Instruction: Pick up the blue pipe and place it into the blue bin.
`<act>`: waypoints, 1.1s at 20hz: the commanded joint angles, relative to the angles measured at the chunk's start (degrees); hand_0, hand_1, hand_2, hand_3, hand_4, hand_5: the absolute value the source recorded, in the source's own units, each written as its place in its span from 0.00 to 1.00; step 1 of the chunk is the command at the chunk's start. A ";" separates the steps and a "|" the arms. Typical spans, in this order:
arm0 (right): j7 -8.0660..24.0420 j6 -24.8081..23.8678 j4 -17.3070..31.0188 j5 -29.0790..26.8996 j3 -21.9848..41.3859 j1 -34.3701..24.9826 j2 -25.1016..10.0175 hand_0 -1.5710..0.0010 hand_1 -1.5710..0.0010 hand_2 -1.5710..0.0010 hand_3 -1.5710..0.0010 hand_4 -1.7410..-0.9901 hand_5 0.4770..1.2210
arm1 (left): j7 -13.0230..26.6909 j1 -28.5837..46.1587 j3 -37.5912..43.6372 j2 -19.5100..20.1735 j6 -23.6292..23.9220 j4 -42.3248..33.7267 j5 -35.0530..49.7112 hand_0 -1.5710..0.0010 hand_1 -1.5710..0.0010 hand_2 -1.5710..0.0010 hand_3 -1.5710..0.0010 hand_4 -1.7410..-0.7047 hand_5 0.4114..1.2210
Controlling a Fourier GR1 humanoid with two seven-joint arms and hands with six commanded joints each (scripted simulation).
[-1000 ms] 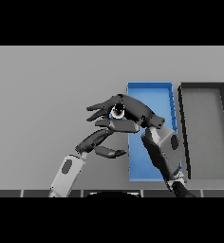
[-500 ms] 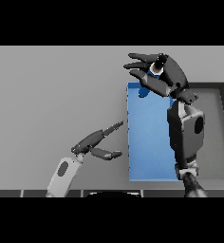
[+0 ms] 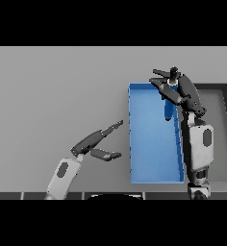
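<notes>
Nearest, the left hand point(image 3: 97, 143) shows low on the grey table point(image 3: 48, 91), just left of the blue bin point(image 3: 149, 158), its fingers straight and spread with the thumb apart — it holds nothing. The bin lies lengthwise away from the robot, its floor bare in the near half. To its right, touching or just beside it, sits a dark grey bin point(image 3: 219, 139), partly hidden by the right forearm.

Farther off, the right hand point(image 3: 175, 89) hangs over the blue bin's far right corner, fingers pointing left, still gripping the blue pipe. The blue pipe point(image 3: 169, 111) shows as a short blue length just below the palm — inside the bin's outline, held above it near its right wall.
</notes>
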 commanded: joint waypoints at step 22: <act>0.05 -35.88 11.44 -35.73 43.52 2.95 -31.66 0.72 0.73 0.74 0.92 0.58 0.79 | -0.74 -0.09 -0.44 -0.37 1.51 0.42 -1.62 1.00 1.00 1.00 1.00 0.79 0.10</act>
